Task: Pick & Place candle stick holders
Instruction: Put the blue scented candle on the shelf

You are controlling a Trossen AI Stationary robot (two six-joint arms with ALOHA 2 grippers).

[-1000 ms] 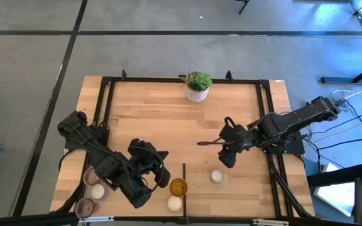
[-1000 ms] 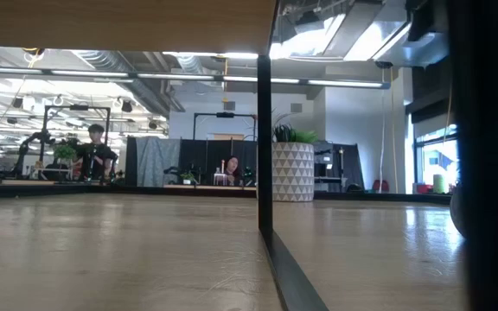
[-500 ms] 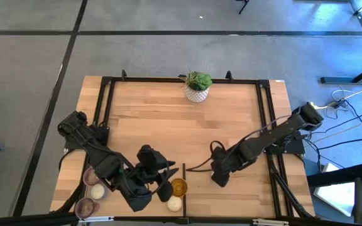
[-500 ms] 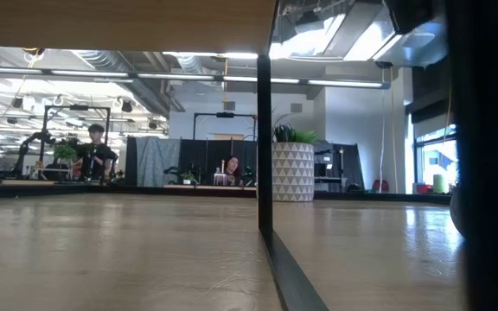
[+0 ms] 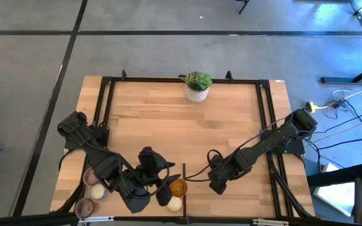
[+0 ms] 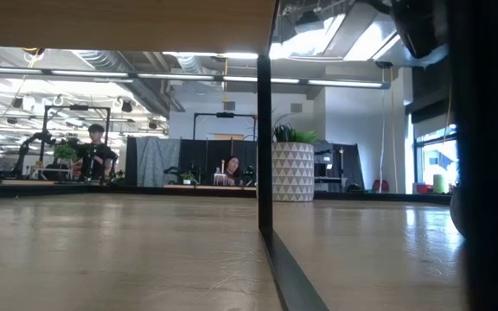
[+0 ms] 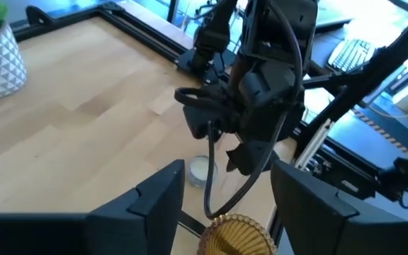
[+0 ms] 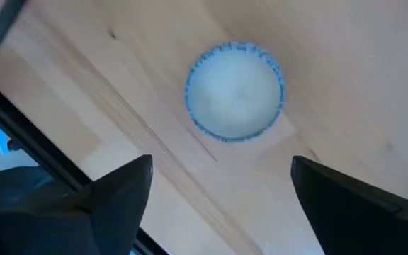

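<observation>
Light wooden table [image 5: 168, 125] inside a black frame is seen from above, on grey floor.

White holder [image 8: 235, 90] is seen directly ahead of the right gripper [image 8: 218, 195], on the bare wood between the two spread fingers [image 8: 122, 188], untouched by either. Nothing is held; the jaws are released. From above this holder is hidden under the right gripper [image 5: 217, 179], which sits low over the table's near right part, just right of the dark dividing line [image 5: 184, 188].

Amber holder [image 7: 236, 235] is seen just beyond the left gripper [image 7: 225, 212], in the gap between its parted fingers [image 7: 165, 195]; contact cannot be told. From above the left gripper [image 5: 159, 188] is just left of the amber holder [image 5: 178, 187]. A cream holder [image 5: 175, 203] lies just beside the amber one, nearer the table's front edge.

Three more holders are noted behind the left gripper, beside the left arm at the table's near left corner: one whitish [image 5: 97, 191], two pinkish [image 5: 87, 206].

Potted plant [image 5: 198, 86] is recorded well apart from both grippers, at the far edge of the table. Seated people [image 6: 93, 151] are seen in the room beyond, in the low view.
</observation>
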